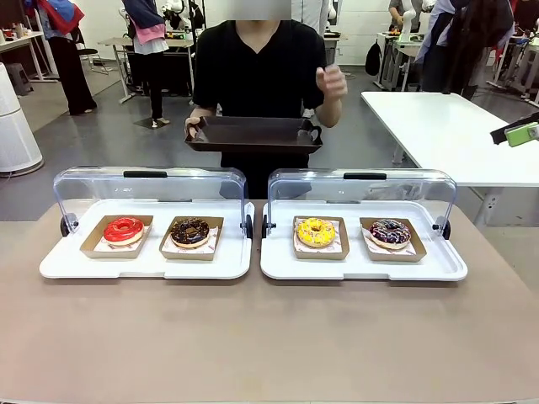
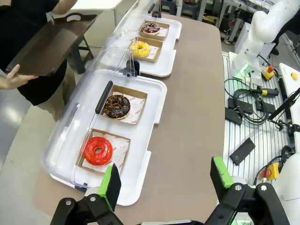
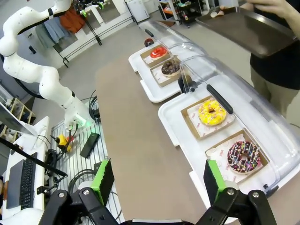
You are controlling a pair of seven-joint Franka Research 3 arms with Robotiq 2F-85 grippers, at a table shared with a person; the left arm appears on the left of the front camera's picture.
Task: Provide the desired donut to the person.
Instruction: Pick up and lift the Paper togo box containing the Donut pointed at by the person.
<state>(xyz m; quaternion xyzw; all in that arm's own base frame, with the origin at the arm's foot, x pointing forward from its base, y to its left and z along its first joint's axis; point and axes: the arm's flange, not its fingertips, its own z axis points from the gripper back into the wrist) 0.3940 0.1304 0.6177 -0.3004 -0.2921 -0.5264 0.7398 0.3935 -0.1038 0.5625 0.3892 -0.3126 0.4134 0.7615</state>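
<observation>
Your holdings at this moment, item by item.

- **Table** (image 1: 269, 345): it had a brown top. Two white display trays sat side by side along its far edge, with both clear lids tipped back.
- **Left display tray** (image 1: 143, 268): it lay toward the far-left corner.
  - The red donut (image 1: 124, 229) was at its outer end.
  - The chocolate donut (image 1: 189, 231) was at the end nearer the table's middle.
  - Each sat in its own cardboard boat.
- **Right display tray** (image 1: 362, 271): it lay toward the far-right corner.
  - The yellow donut (image 1: 316, 230) was nearer the middle.
  - The sprinkled donut (image 1: 390, 231) was at the outer end.
  - These were boxed the same way.
- **Desired donut**: you could not tell which of the four it was.
- **Person** (image 1: 257, 76): they stood beyond the far edge, facing you.
  - One hand (image 1: 195, 130) gripped the end of a dark serving tray (image 1: 253, 135), held behind the lids.
  - The other hand (image 1: 333, 82) was raised at chest height.
- **Left gripper** (image 2: 165, 180): it hung above the table's left end, near the red donut's corner. Its jaws were spread wide, apart from every donut.
- **Right gripper** (image 3: 158, 180): it hung above the table's right end, near the sprinkled donut. Its jaws were likewise spread wide and touched no donut.
</observation>
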